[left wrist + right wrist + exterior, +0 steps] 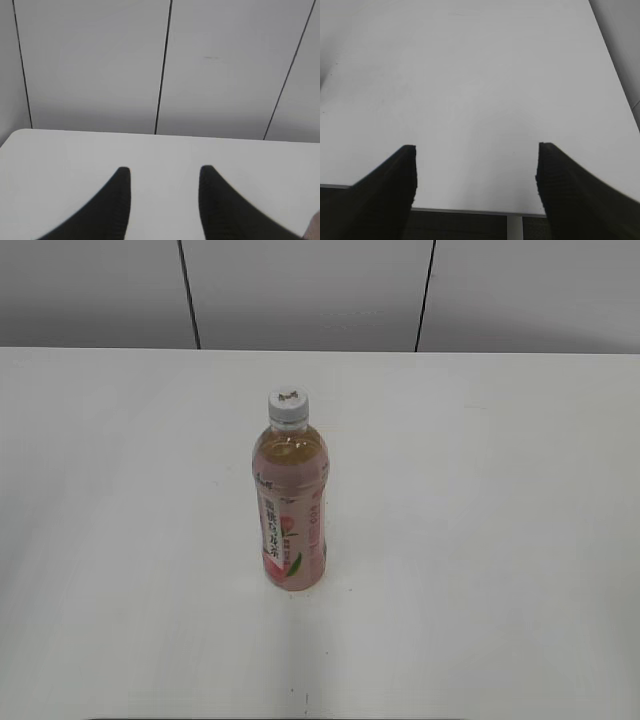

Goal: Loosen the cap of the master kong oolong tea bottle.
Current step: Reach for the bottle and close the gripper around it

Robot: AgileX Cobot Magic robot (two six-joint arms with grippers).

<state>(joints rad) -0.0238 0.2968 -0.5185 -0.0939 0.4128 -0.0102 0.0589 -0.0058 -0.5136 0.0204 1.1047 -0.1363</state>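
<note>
Exterior view: the master kong oolong tea bottle (291, 505) is seen standing upright near the middle of a white table (500, 540), its long axis vertical, its white cap (288, 406) seated on the neck and not yet loosened. Neither arm is caught in this view, and nothing else is seen on the tabletop around the bottle.

In the left wrist view, the left gripper (165, 172) is shown with its two dark fingers spread apart over bare tabletop, pointed toward the paneled wall (100, 65) behind; nothing is held between them. In the right wrist view, the right gripper (476, 150) is likewise shown spread wide and empty, poised at the table's near edge.

The bottle is caught only in part, at the lower right edge of the left wrist view, so which arm lies nearer cannot be told. Since the bottle stands centrally, it is judged to lie inward from both grippers. With the bottle upright, the body would likely be steadied from the side by one gripper while the cap is approached from above by the other. No obstacle is seen in either path.
</note>
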